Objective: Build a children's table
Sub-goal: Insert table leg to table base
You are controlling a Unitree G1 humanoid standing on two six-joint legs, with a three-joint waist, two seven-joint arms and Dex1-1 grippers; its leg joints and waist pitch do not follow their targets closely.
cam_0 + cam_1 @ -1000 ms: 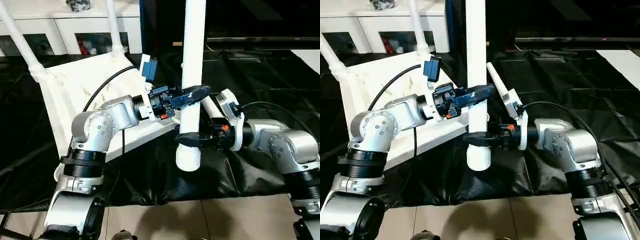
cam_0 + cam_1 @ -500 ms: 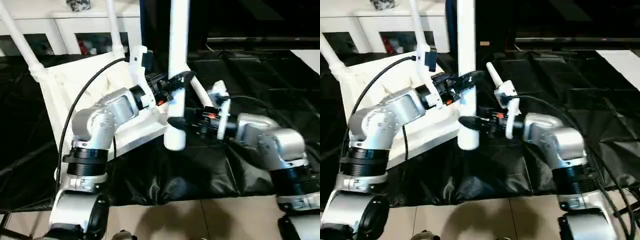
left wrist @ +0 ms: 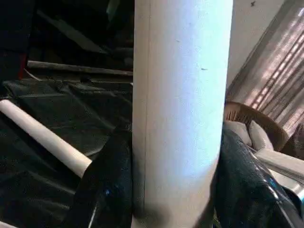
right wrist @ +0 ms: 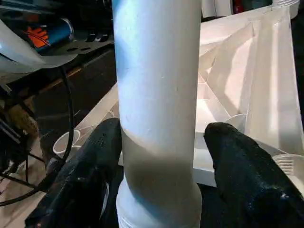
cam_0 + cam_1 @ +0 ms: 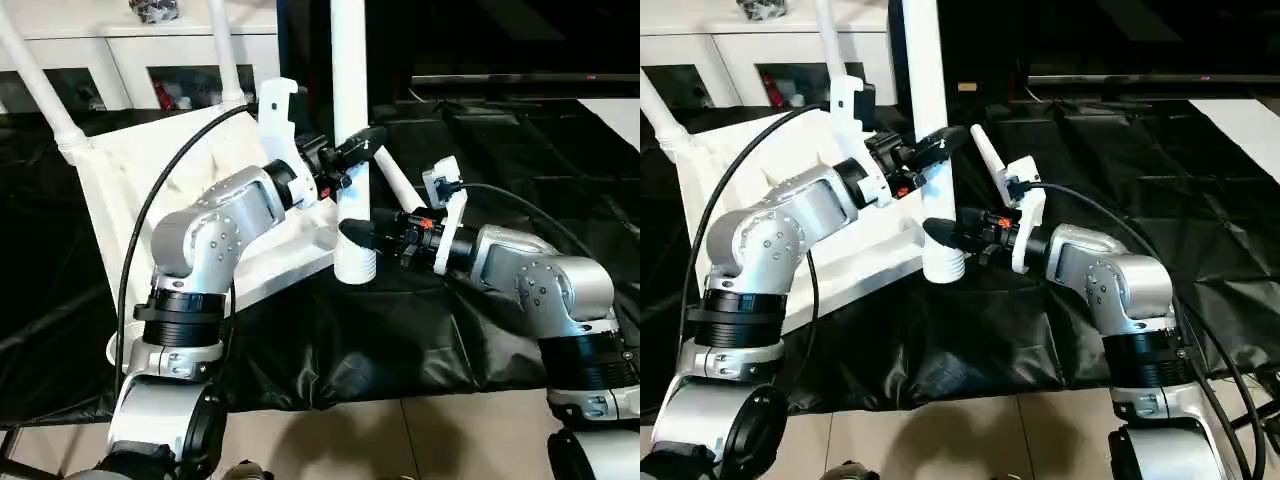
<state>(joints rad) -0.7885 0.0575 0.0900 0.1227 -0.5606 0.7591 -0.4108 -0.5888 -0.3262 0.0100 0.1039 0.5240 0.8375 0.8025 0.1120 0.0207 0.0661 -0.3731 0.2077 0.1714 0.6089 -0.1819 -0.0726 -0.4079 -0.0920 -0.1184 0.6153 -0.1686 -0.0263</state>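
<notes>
The white tabletop (image 5: 150, 170) lies underside up and tilted on the black work table, with two legs (image 5: 35, 80) (image 5: 222, 50) standing in its far corners. A third leg (image 5: 349, 60) stands upright, and its flared end (image 5: 355, 262) sits at the tabletop's near right corner. My left gripper (image 5: 355, 148) is shut on this leg at mid height, with both fingers (image 3: 107, 190) pressed against it. Lower down, my right gripper (image 5: 358, 235) stands open around it, one finger (image 4: 242, 171) a little clear of the tube. Another leg (image 5: 398, 190) lies on the cloth behind.
White cabinets (image 5: 150, 50) stand behind the work table. The black cloth (image 5: 520, 140) stretches to the right. The table's front edge runs just below my arms, with tiled floor (image 5: 400, 430) beyond it.
Both arms have carried the upright leg left and away from me, to the tabletop's near right corner. The right gripper has loosened its hold on the leg.
</notes>
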